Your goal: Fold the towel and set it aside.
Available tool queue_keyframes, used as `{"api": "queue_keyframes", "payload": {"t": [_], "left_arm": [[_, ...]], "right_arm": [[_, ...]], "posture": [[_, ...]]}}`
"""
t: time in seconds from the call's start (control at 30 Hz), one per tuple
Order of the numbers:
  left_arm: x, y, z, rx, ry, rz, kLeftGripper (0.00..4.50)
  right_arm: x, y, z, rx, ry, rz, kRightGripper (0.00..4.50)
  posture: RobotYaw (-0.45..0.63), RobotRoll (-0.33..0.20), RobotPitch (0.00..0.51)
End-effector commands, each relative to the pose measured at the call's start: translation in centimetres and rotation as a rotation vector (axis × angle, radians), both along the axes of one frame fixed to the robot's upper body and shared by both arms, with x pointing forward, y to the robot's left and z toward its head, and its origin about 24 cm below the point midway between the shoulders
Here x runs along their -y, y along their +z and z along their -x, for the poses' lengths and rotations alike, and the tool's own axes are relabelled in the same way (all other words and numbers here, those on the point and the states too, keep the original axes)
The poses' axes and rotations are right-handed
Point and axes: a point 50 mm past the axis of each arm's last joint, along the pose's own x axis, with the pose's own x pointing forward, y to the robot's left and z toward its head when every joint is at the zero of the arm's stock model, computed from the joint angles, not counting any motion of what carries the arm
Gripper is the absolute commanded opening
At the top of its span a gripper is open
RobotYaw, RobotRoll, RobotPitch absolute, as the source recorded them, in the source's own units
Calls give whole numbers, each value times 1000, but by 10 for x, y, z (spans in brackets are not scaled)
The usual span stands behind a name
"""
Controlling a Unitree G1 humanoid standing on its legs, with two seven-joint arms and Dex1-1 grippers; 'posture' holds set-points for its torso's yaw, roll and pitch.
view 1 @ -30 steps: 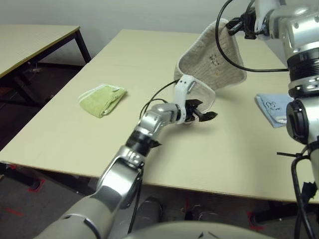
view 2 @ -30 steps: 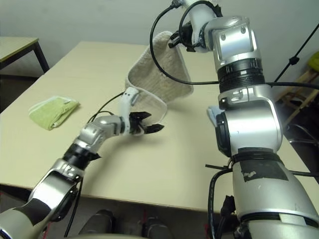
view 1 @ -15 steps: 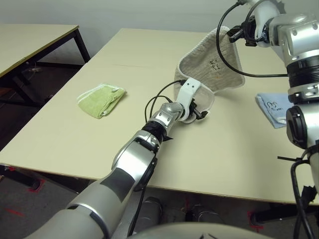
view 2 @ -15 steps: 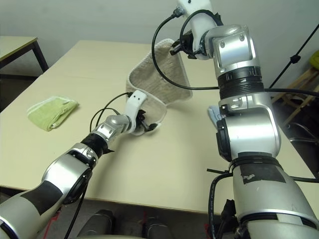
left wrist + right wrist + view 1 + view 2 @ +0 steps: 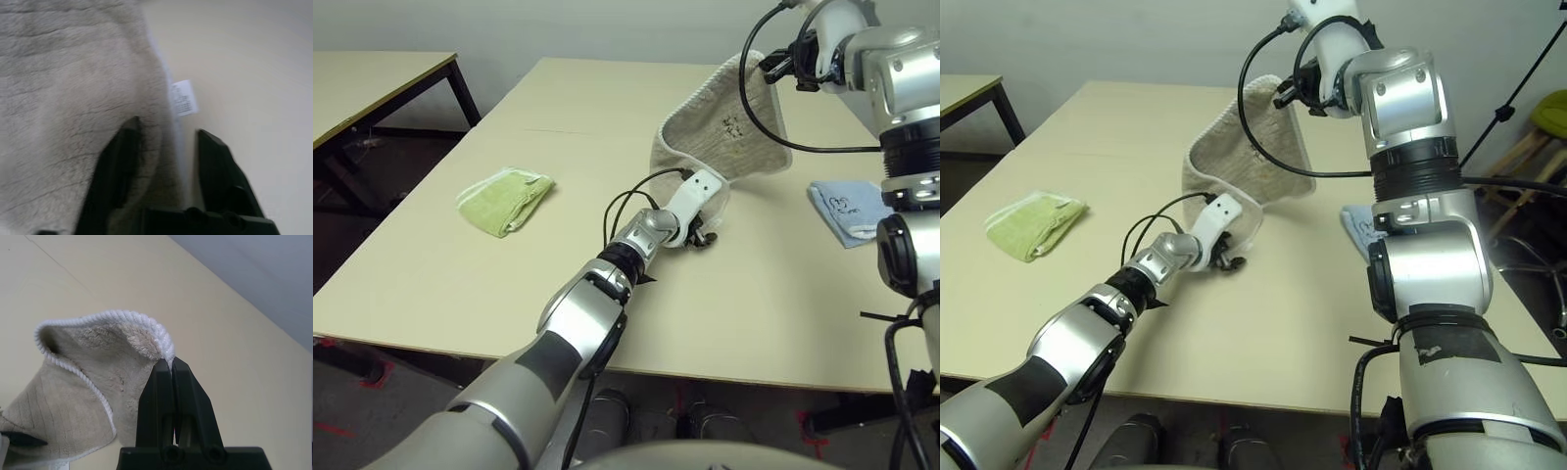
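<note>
The beige-brown towel (image 5: 720, 147) hangs from one corner, and its lower part rests on the table (image 5: 587, 108). My right gripper (image 5: 770, 67) holds that corner high at the back right, shut on the white stitched edging (image 5: 164, 345). The towel's dark printed mark (image 5: 732, 121) faces me. My left gripper (image 5: 703, 235) is at the towel's near lower edge on the table. It is open, with one finger (image 5: 120, 161) on the cloth, the other finger (image 5: 217, 161) over bare table, and the edge between them. The small white tag (image 5: 183, 97) lies just beyond the fingertips.
A yellow-green folded cloth (image 5: 504, 199) lies at the table's left. A light blue folded cloth (image 5: 847, 211) lies at the right, beside my right arm. A second table (image 5: 372, 78) stands off to the left across a gap.
My left gripper has moved down to the towel's lower edge, and its wide-open fingers have narrowed around that edge. The right gripper still holds the corner up.
</note>
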Motion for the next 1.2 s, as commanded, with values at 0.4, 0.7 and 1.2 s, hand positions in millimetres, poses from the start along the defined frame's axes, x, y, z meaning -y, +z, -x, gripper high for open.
{"api": "queue_keyframes", "payload": {"t": [0.4, 0.7, 1.2], "left_arm": [[-81, 22, 22, -215, -231, 148, 21], [-171, 48, 43, -233, -133, 35, 21], [-147, 96, 63, -136, -175, 83, 4473]], "right_arm": [[25, -35, 23, -194, 41, 103, 0], [36, -55, 32, -285, 27, 130, 0], [30, -63, 31, -301, -4, 109, 0]], "posture": [[110, 0, 17], [142, 0, 35], [139, 0, 92]]}}
